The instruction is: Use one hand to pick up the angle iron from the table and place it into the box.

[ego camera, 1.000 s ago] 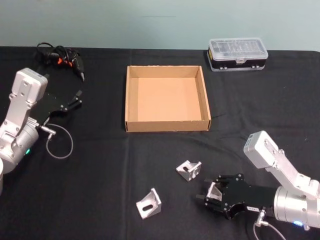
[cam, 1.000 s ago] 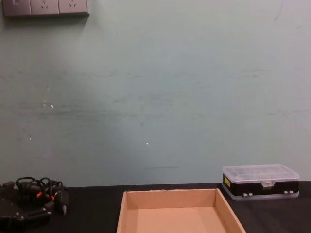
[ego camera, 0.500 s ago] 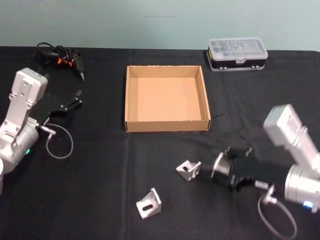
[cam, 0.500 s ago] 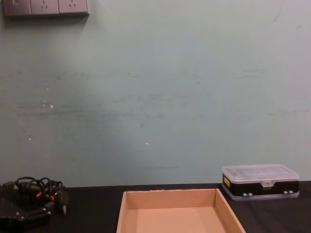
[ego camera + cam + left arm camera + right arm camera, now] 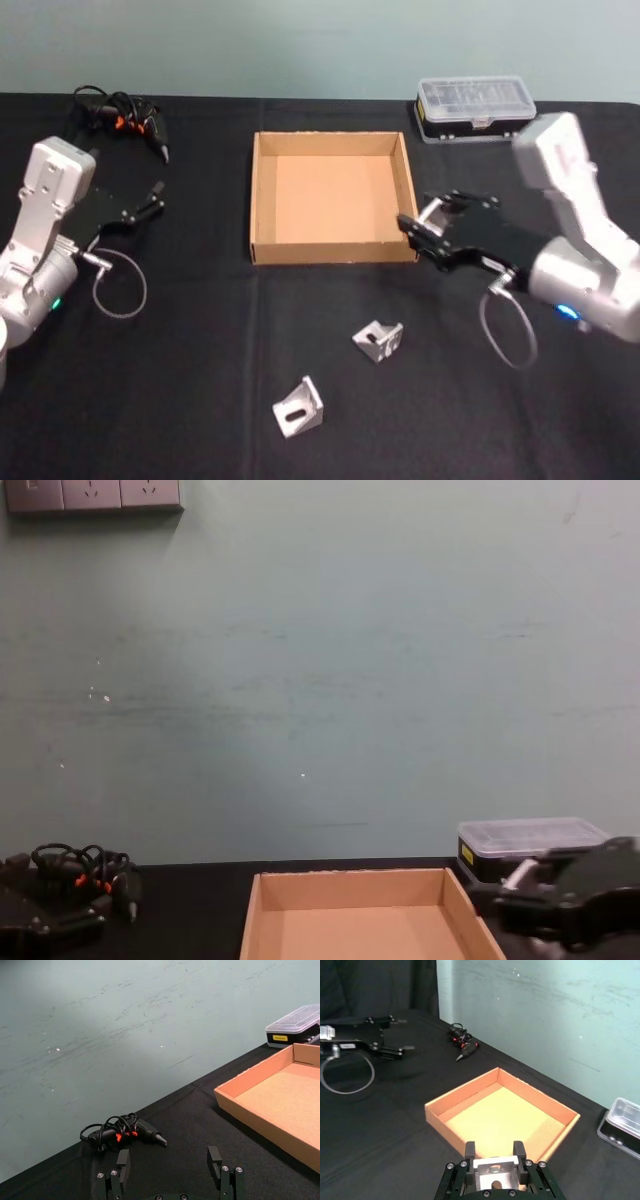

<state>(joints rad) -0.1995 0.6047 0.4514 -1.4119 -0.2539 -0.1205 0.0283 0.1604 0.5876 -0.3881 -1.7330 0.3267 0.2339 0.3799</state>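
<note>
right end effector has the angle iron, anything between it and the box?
Nothing visible. The right end effector, shut on the angle iron, hangs by the box's near right corner; only its low wall lies between. The left end effector sits parked far to the left.

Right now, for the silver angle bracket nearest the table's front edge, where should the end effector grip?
Likely from straight above, pinching the silver slotted angle bracket across its two side edges: the slotted face slants, so a pinch on it would slip.
</note>
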